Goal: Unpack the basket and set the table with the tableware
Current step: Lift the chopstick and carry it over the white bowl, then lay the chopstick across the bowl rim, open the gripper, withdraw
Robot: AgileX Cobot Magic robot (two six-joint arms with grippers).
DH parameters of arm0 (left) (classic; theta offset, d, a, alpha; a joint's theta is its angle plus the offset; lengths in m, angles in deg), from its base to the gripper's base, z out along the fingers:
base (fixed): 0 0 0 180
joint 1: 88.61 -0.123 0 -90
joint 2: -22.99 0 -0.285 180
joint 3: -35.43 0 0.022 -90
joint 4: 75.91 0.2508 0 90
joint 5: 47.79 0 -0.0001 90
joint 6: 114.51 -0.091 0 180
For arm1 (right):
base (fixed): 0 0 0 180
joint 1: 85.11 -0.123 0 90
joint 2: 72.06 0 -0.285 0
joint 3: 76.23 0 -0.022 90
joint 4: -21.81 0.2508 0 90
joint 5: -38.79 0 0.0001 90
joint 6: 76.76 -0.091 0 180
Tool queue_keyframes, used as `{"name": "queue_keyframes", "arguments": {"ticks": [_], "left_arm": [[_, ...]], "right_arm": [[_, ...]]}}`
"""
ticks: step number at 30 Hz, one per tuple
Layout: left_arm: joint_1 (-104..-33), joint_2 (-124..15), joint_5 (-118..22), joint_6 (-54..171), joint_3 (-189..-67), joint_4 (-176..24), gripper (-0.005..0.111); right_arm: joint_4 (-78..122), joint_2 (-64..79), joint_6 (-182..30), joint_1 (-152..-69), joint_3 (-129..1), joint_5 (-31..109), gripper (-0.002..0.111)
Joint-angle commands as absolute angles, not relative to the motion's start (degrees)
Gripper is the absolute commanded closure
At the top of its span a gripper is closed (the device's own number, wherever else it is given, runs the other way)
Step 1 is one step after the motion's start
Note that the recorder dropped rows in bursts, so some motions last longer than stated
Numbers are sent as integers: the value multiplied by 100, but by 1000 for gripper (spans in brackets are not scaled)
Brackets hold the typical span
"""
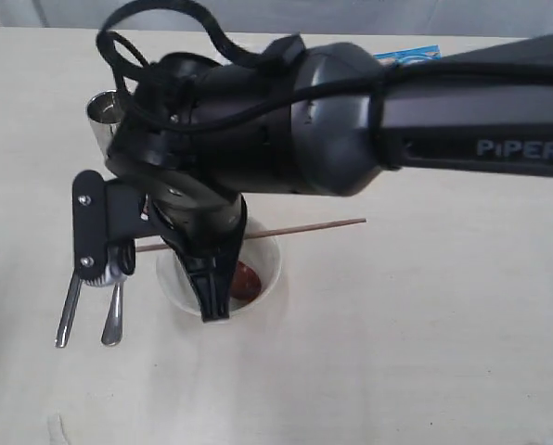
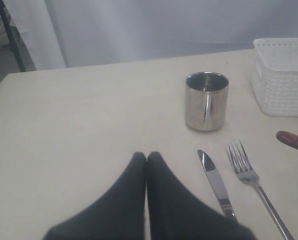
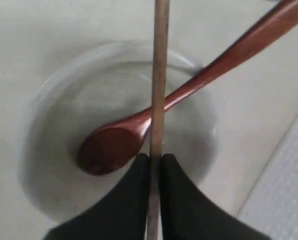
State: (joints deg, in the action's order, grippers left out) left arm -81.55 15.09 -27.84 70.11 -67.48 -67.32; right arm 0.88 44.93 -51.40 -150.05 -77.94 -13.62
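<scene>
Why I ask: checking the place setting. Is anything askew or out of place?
Only the chopstick: pinched in the right gripper, it crosses over the bowl and the spoon inside, instead of lying on the table.

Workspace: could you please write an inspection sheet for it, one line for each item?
Surface: pale table, no spills seen.
Job's things: cup, knife and fork are set out; spoon lies in the bowl; basket stands on the table.
Clutter: blue snack bag, partly hidden behind the right arm.
Grippers: left gripper shut, empty; right gripper shut on a chopstick over the bowl.
Cables: black cable loops on the right arm.
Surroundings: grey curtain behind the table.
</scene>
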Motion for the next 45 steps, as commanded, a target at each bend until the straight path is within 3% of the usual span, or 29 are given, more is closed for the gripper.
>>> {"name": "queue_keyframes", "arguments": {"ticks": [1, 8, 45], "left_arm": [[-8126, 1520, -2787, 7025, -6735, -6712, 107], [-8126, 1520, -2787, 7025, -6735, -6712, 107], [-8126, 1520, -2787, 7025, -6735, -6739, 107]], "right_arm": [[222, 4610, -5342, -15040, -8574, -1728, 109], [622, 5211, -5351, -15040, -9351, -2529, 109], [1206, 5682, -5361, -14717, -9351, -2338, 108]]}}
